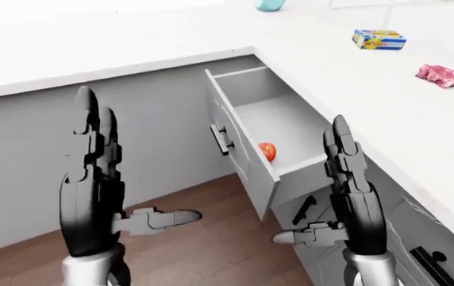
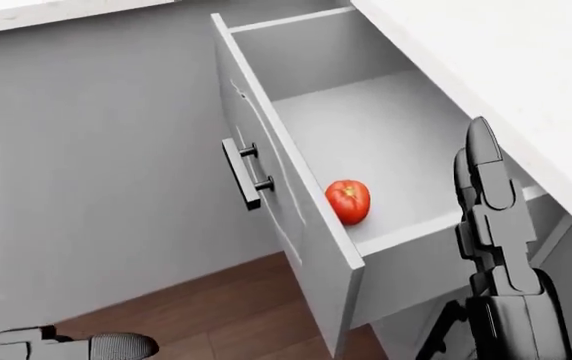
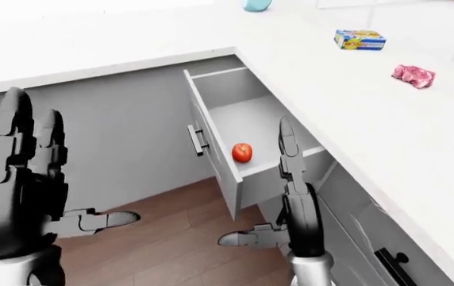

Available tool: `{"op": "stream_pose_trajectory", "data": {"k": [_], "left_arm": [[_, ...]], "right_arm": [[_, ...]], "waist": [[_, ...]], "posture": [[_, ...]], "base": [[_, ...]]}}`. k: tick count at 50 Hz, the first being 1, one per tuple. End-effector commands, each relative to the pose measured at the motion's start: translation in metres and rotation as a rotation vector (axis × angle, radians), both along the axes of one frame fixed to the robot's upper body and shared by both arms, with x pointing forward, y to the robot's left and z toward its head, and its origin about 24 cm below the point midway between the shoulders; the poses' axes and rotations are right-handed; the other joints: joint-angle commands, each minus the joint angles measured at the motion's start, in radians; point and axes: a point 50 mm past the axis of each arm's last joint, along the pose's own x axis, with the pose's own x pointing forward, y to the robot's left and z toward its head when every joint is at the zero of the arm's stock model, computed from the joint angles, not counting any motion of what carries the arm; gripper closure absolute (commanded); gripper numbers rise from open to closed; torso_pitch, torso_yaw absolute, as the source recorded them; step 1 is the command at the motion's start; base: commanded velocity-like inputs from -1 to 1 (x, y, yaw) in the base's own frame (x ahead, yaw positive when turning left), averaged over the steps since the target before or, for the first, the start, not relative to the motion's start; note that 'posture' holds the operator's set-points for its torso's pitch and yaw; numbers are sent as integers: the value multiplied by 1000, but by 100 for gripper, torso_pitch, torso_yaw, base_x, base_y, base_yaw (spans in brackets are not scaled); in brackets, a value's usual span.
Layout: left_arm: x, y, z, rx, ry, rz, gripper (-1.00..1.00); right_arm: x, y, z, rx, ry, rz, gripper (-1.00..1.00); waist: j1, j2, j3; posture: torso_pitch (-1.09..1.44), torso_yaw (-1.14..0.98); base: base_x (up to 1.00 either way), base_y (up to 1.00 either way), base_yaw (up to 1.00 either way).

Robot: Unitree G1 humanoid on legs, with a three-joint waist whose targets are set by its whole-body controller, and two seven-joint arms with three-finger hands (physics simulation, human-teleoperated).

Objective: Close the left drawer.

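Task not begun, by appearance: white desk [image 1: 354, 89]; below it the left drawer [image 1: 247, 152] fully out, tomato [image 2: 348, 201] inside; left hand [image 1: 92, 179] and right hand [image 1: 346, 179] spread, both clear of its handle [image 2: 238, 173].

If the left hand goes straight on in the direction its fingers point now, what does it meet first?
Probably the grey cabinet wall below the countertop. The left hand stands open with its fingers pointing up the view, left of the open drawer, though depth is unclear.
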Motion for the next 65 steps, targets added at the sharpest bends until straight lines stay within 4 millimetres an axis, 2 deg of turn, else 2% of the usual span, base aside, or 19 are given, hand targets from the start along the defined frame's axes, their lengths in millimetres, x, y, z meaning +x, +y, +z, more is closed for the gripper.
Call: {"op": "stream_pose_trajectory", "data": {"k": [1, 3, 8, 14, 26, 30, 39, 51, 54, 65], "left_arm": [[-5, 3, 11, -40, -83, 28, -100], [-6, 5, 13, -62, -92, 51, -100], [-6, 28, 23, -168, -124, 186, -100], [0, 46, 20, -255, -98, 300, -100], [1, 50, 21, -283, -85, 328, -100], [3, 50, 20, -296, -71, 318, -100], [0, 51, 22, -314, -68, 303, -100], [1, 51, 21, -315, -67, 307, -100], [1, 51, 20, -311, -68, 309, -100], [0, 54, 23, -308, -83, 323, -100]], "right_arm": [[-3, 2, 12, -1, -71, 8, -100], [-3, 2, 14, -6, -74, 7, -100], [-4, 1, 17, -5, -81, 1, -100], [-4, 2, 22, -9, -88, 1, -100], [1, 15, 64, -65, -186, 44, -100], [10, 26, 75, -91, -215, 90, -100], [15, 50, 100, -134, -274, 189, -100], [20, 87, 104, -164, -278, 357, -100], [24, 100, 95, -198, -250, 443, -100], [33, 123, 76, -208, -197, 540, -100]], "waist": [[0, 0, -9], [0, 1, -10], [-1, 3, -11], [-4, 8, -7], [-6, 11, -5], [-6, 13, -4], [-5, 21, 0], [-8, 31, 2], [-9, 34, 3], [-13, 41, 0]], "posture": [[0, 0], [0, 0], [0, 0], [0, 0], [0, 0], [0, 0], [0, 0], [0, 0], [0, 0], [0, 0]], "base": [[0, 0, 0], [0, 0, 0], [0, 0, 0], [0, 0, 0], [0, 0, 0], [0, 0, 0], [0, 0, 0], [0, 0, 0], [0, 0, 0], [0, 0, 0]]}}
